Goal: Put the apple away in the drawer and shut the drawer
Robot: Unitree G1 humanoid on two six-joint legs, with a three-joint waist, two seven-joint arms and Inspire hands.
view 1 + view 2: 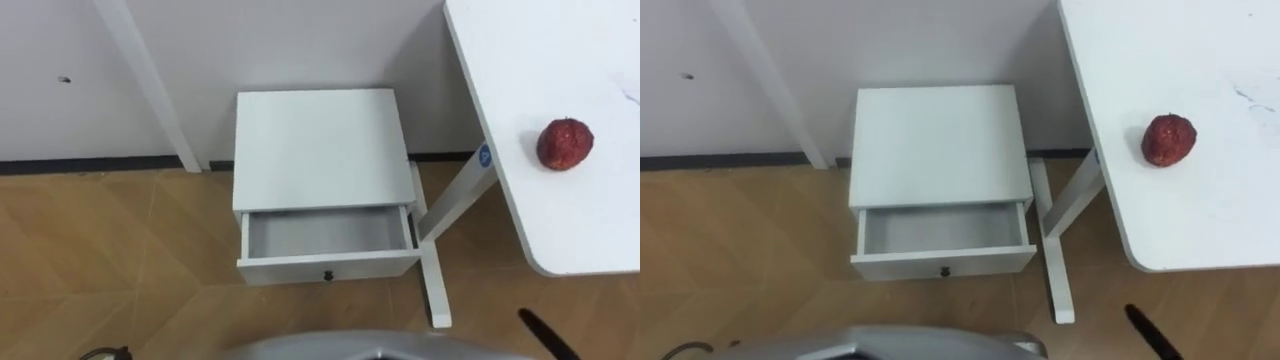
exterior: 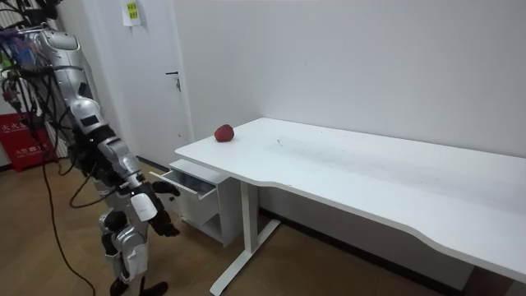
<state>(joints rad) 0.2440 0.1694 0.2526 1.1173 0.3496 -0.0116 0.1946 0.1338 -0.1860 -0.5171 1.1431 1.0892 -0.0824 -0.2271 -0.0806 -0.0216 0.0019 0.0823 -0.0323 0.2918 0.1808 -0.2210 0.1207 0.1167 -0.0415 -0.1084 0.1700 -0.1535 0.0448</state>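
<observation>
A red apple (image 1: pixel 565 144) lies on the white desk (image 1: pixel 540 50) to my right, close to its left edge. Below and left of it a small white cabinet (image 1: pixel 318 145) stands against the wall, its drawer (image 1: pixel 325 232) pulled out, with nothing showing inside. A dark fingertip of my right hand (image 1: pixel 545 335) shows at the lower right, low and well short of the apple. In the room view I stand before the cabinet with my left hand (image 2: pixel 167 187) near the drawer front and my right hand (image 2: pixel 160 224) lower, both with relaxed fingers holding nothing.
The desk's white leg and foot (image 1: pixel 435 270) stand just right of the cabinet. A white slanted post (image 1: pixel 150 80) runs down the wall on the left. Wooden floor (image 1: pixel 110 260) spreads before the cabinet. A door (image 2: pixel 156 74) and a red sign (image 2: pixel 25 136) stand behind me.
</observation>
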